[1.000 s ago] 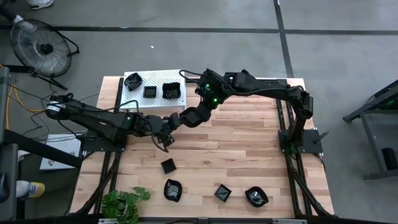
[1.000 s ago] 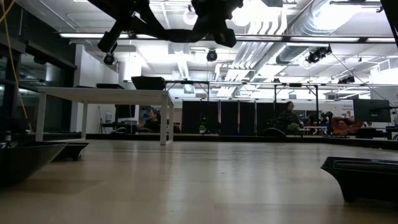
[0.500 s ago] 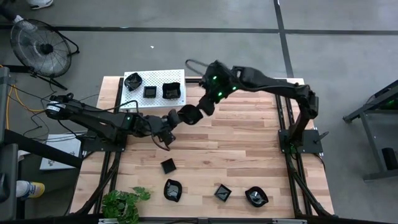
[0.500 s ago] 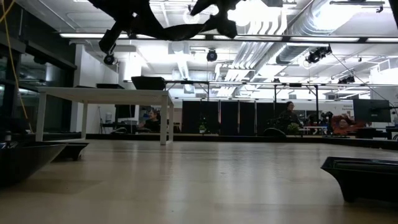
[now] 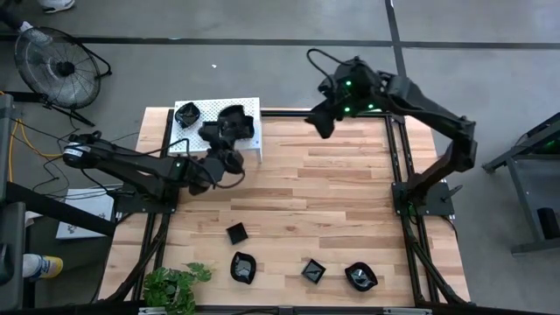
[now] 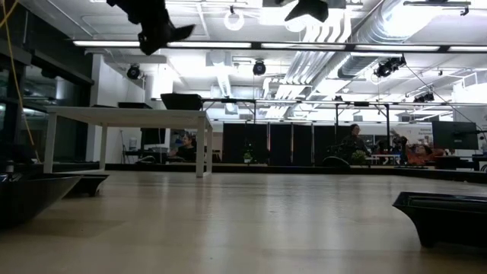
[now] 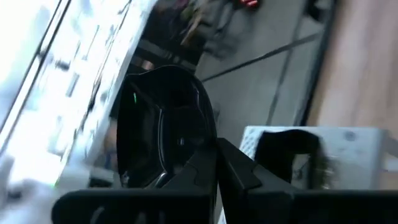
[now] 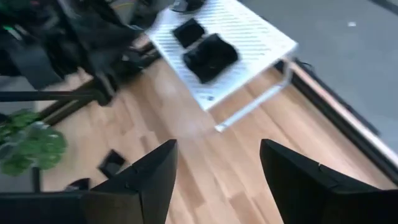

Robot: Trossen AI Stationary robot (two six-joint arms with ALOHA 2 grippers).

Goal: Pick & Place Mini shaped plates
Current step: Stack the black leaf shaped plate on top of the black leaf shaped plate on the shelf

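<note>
The left gripper (image 5: 229, 131) hangs at the front edge of the white perforated shelf (image 5: 249, 107), its fingers clamped on a glossy black plate (image 7: 163, 127) with a rounded, curved rim; the left wrist view shows the dish pinched edge-on between the two dark fingers. Just past that gripper, on the shelf's dotted metal top, lie other mini plates: a wavy-edged one (image 5: 185, 114) at the far corner, and a small square one (image 5: 210, 129) right beside the gripper. The carried dish hangs over the place of a third.

The right gripper (image 5: 320, 121) is up over the far edge of the slatted wooden table (image 5: 350, 201), well apart from the shelf. Its two broad fingers (image 8: 143, 180) stand wide apart with nothing between them.

Well below both grippers, along the near side of the table, four more shiny black dishes rest on the pale planks: a small square one (image 5: 236, 233), a rounder wavy one (image 5: 243, 267), a tilted square one (image 5: 313, 270) and a leaf-like one (image 5: 360, 276). A leafy green plant (image 5: 175, 284) sits at the near corner beside them.
</note>
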